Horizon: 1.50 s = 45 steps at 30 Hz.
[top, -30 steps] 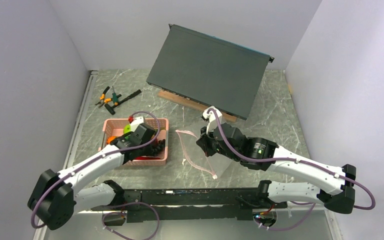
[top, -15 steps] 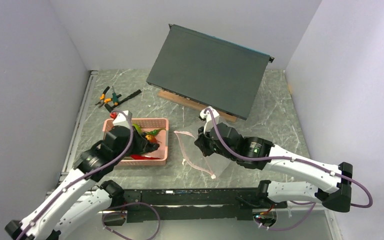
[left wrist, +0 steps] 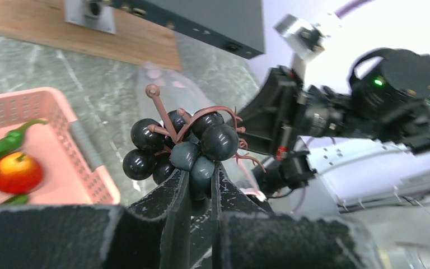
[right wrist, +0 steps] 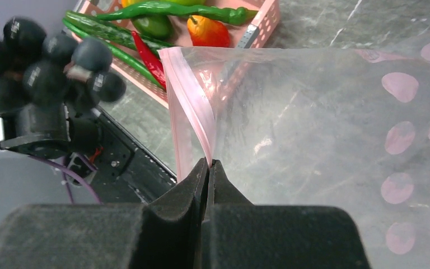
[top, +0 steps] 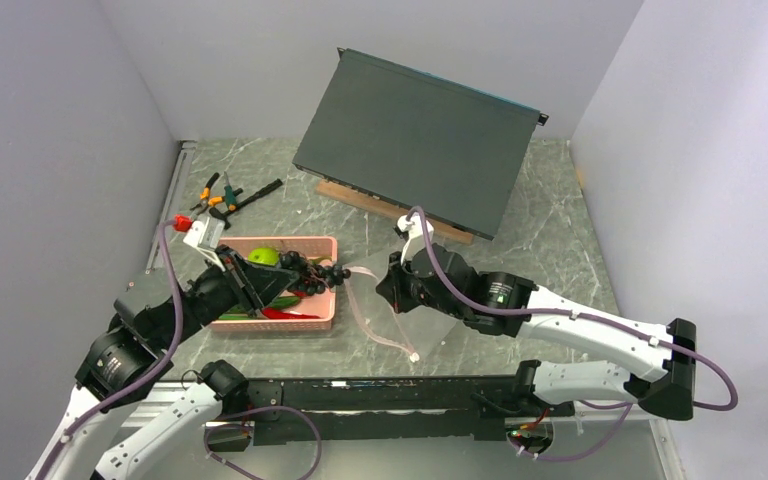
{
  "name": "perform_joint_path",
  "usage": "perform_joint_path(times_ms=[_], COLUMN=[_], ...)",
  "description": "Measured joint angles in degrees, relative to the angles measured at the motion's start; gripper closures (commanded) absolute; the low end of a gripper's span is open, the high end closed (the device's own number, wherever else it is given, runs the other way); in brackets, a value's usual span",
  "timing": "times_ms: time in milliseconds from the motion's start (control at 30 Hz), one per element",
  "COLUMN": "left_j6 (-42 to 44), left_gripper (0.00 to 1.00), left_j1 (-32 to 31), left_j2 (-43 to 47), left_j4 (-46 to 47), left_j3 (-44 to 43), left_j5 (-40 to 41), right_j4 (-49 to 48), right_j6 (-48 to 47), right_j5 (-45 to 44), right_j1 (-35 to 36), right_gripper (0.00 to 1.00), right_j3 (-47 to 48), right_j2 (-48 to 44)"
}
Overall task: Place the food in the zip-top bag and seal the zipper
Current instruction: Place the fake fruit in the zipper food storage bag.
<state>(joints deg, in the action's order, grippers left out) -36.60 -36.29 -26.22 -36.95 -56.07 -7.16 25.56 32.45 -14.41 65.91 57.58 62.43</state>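
Observation:
My left gripper [top: 305, 276] is shut on a bunch of black toy grapes [left wrist: 201, 140] with a brown stem, held above the right rim of the pink basket [top: 326, 300], close to the bag's mouth. The grapes also show in the right wrist view [right wrist: 45, 61]. My right gripper [right wrist: 209, 163] is shut on the pink zipper [right wrist: 187, 95] and holds the mouth of the clear zip-top bag [right wrist: 325, 112] lifted off the table. A green apple [top: 263, 257], a long green pepper [right wrist: 173, 10], a red chili [right wrist: 148, 59] and an orange-red piece [right wrist: 208, 32] lie in the basket.
Orange-handled pliers [top: 215, 197] lie at the back left. A large dark panel [top: 415, 140] leans on a wooden board [top: 360, 200] at the back. A black rail [top: 360, 395] runs along the near edge. Pale walls stand on both sides.
My left gripper rose out of the basket with the grapes and swung right toward the bag. My right gripper shifted slightly left with the zipper edge in it.

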Motion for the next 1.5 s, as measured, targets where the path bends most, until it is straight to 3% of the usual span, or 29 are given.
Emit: perform_joint_path(times_ms=[300, 833, 1233, 1300, 1433, 1500], left_j6=[-1.3, -11.3, -14.1, -14.1, -13.8, -13.7], left_gripper=[1.00, 1.00, 1.00, 0.89, 0.47, 0.30], left_j1=[0.0, -0.3, -5.3, -5.9, -6.6, -6.8], left_j2=[-0.2, -0.9, -7.8, -8.9, -10.7, -11.0], left_j4=[6.5, 20.5, 27.7, 27.6, 27.3, 27.1], left_j3=[2.8, 19.7, 22.9, 22.9, 22.6, 22.3], left_j5=[-9.8, -15.1, -14.1, -13.6, -12.8, -12.4], right_j4=[-0.8, -4.5, -7.4, -7.8, -8.2, -8.2], right_j6=[7.9, 13.4, 15.8, 16.0, 16.4, 16.6], right_j5=[1.7, 1.8, 3.2, 3.6, 4.4, 4.5], right_j1=[0.0, -0.6, -1.9, -2.0, -2.0, -2.0], right_gripper=[1.00, 1.00, 1.00, 1.00, 1.00, 1.00], right_j3=[1.0, 1.0, 1.0, 1.0, 1.0, 0.9], right_j2=[1.2, -0.1, -0.8, -0.8, -0.8, -0.8])
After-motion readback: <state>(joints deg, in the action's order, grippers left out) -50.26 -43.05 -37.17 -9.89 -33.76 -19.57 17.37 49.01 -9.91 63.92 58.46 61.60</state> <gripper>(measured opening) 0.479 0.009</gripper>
